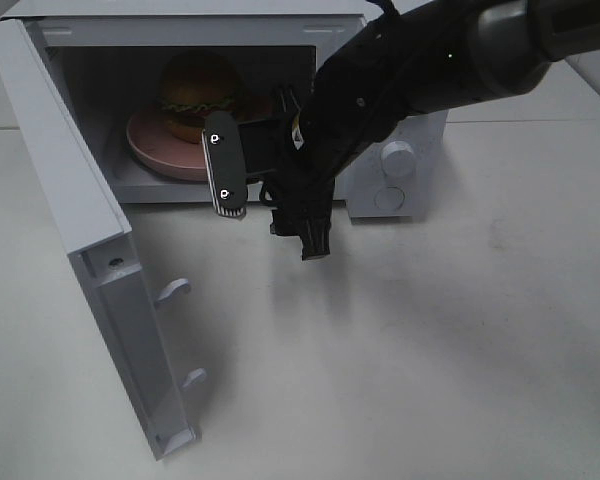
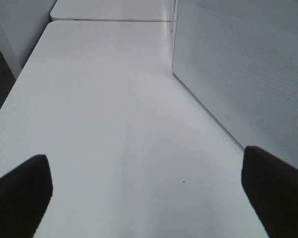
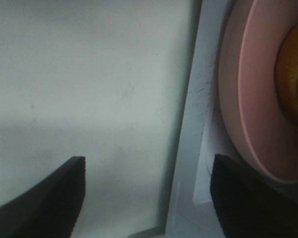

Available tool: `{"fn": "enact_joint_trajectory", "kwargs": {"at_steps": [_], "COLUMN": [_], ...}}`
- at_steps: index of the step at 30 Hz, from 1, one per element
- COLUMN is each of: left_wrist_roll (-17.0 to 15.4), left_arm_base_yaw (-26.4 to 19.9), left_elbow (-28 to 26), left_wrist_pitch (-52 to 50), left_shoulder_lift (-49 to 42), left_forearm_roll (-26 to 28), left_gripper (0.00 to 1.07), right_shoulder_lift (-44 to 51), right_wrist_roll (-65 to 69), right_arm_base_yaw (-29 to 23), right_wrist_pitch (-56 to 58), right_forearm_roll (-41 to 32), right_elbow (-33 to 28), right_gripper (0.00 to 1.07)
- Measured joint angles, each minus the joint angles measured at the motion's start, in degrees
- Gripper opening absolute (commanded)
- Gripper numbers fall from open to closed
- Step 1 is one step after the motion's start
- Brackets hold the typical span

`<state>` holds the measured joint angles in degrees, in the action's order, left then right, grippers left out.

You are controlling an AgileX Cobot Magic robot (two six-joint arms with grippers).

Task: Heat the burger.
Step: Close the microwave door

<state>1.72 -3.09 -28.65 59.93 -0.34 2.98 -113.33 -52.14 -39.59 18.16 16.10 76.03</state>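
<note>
White table (image 1: pixel 460 330), microwave door (image 1: pixel 70 170) open (burger (image 1: pixel 198 90) inside); right end effector (image 3: pixel 149 198) spread, left end effector (image 2: pixel 149 198) spread.

Microwave: you see a white microwave (image 1: pixel 421 150) standing at the back of the table (image 1: pixel 430 350), with its cavity open.
Door: the door (image 1: pixel 70 180) is swung wide to the left in the high view, and its inner face shows two hook latches (image 1: pixel 172 290).
Knobs: two round white knobs (image 1: pixel 397 157) sit one above the other, on the panel right of the cavity.
Plate: a round pink plate (image 1: pixel 152 150) lies on the cavity floor, near the front edge.
Table: it is white, and you can find faint scratches on it in the wrist views.
</note>
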Motion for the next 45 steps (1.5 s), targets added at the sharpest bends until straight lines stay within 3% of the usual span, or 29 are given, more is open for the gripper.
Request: {"fn": "enact_joint_trajectory", "kwargs": {"at_steps": [33, 45], "left_wrist_roll": [0.0, 0.0], "left_arm_base_yaw": [0.0, 0.0], "left_elbow": [0.0, 0.0], "left_wrist_pitch": [0.0, 0.0], "left_shoulder_lift": [0.0, 0.0], "left_forearm_roll": [0.0, 0.0], "left_gripper": [0.98, 0.98], "right_shoulder_lift": [29.0, 39.4], "right_wrist_roll": [45.7, 56.1], "right_arm_base_yaw": [0.0, 0.0], "right_wrist_pitch": [4.5, 17.1], "right_forearm_roll": [-0.2, -0.2], "right_elbow": [-26.7, -28.4], "right_gripper": [0.69, 0.71]}}
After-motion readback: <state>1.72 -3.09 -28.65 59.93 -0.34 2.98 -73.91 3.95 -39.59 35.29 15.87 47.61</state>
